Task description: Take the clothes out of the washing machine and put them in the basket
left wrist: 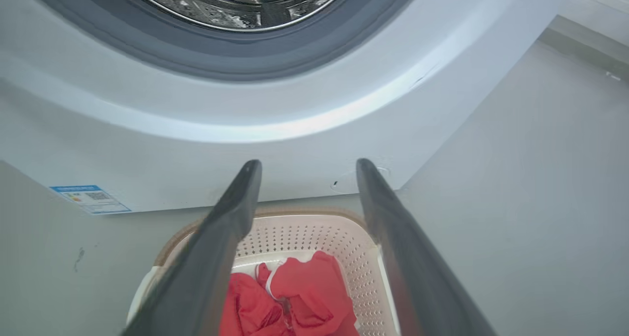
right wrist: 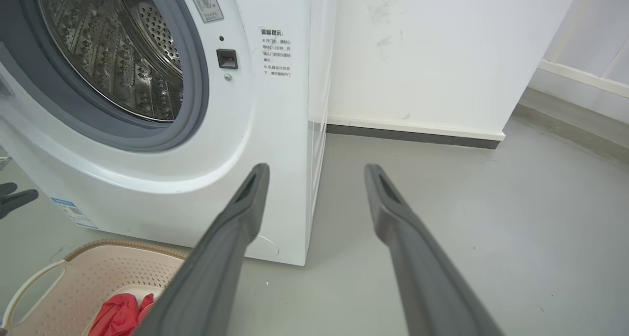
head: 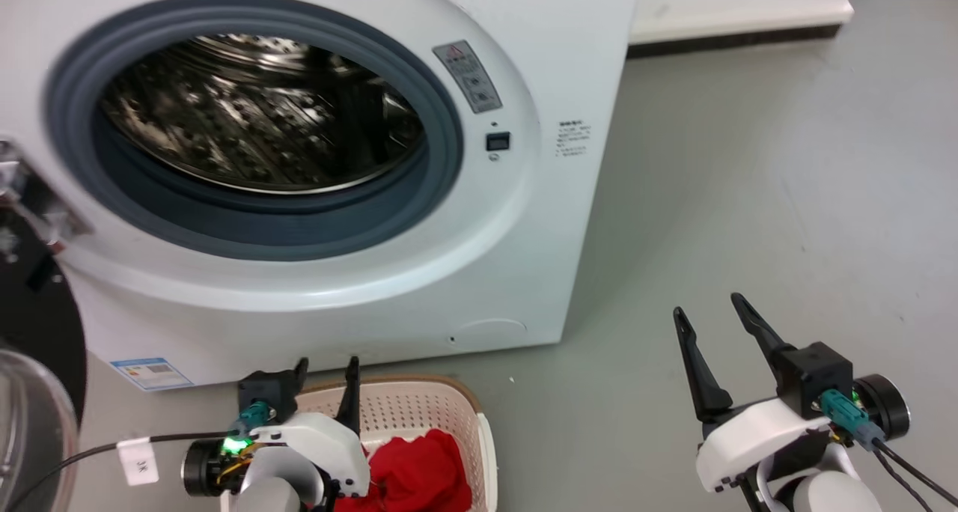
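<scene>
Our left end effector [head: 327, 362] and right end effector [head: 708, 307], both spread and empty.
In the head view our left one sits low at the lower left, its two dark fingers pointing up the frame with a clear gap and nothing held. Our right one sits at the lower right, well apart from the left, its fingers leaning up and to the left, also parted. Each wrist view shows its own pair standing wide apart.

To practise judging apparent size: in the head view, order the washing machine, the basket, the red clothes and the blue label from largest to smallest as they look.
1. washing machine
2. basket, though the picture's edge cuts it off
3. red clothes
4. blue label
</scene>
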You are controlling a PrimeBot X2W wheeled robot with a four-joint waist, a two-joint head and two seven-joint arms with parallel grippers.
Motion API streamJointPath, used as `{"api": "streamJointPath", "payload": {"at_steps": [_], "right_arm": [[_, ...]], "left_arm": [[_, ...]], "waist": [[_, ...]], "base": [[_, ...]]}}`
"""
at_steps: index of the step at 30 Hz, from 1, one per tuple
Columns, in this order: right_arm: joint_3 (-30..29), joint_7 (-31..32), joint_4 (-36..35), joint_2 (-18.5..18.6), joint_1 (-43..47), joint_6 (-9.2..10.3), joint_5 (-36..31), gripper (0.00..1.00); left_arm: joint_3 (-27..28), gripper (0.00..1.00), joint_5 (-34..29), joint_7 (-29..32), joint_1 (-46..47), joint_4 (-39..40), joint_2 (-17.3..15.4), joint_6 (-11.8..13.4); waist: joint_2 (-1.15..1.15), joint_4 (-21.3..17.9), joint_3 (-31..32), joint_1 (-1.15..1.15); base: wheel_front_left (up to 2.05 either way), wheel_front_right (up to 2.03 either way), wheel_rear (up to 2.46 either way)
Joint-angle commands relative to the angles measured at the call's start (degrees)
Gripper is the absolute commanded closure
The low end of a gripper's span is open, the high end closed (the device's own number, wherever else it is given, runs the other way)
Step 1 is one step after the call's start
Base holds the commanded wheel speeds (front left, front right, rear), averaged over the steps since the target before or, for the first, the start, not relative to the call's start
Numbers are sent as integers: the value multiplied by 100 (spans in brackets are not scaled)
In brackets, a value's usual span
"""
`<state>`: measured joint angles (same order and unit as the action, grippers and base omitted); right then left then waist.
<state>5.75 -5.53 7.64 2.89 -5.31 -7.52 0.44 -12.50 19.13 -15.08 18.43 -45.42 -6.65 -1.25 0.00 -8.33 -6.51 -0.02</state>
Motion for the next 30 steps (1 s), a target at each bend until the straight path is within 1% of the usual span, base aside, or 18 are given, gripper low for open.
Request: {"api": "streamJointPath", "payload": {"at_steps": [1,5,9,10,15,18,23,30], "right_arm": [[-77,42,-67,-4,156,6,-44,0],[-229,99,-178,-3,343,6,-65,0],[-360,191,-285,-4,519,5,-106,0],[-360,191,-285,-4,519,5,-106,0],[-511,277,-429,-5,730,6,-140,0],[-592,307,-499,-6,826,5,-155,0],[-644,361,-593,-5,981,5,-145,0],[-608,401,-657,-5,1056,6,-160,0]], "left_arm": [[120,0,-124,-12,-219,469,-36,63],[372,0,-338,-12,-537,1489,-56,148],[588,0,-486,-12,-836,2381,0,194],[588,0,-486,-12,-836,2381,0,194],[753,0,-714,-13,-1172,3243,-73,214],[818,0,-838,-12,-1387,3577,-158,224],[782,0,-1044,-13,-1822,3871,-265,333],[705,0,-1025,168,-2163,4106,-246,421]], "waist": [[0,231,287,2],[0,354,481,2],[0,460,663,2],[0,460,663,2],[0,554,796,2],[0,590,875,2],[0,627,954,2],[0,721,1003,2]], "base": [[0,0,0],[0,0,0],[0,0,0],[0,0,0],[0,0,0],[0,0,0],[0,0,0],[0,0,0]]}}
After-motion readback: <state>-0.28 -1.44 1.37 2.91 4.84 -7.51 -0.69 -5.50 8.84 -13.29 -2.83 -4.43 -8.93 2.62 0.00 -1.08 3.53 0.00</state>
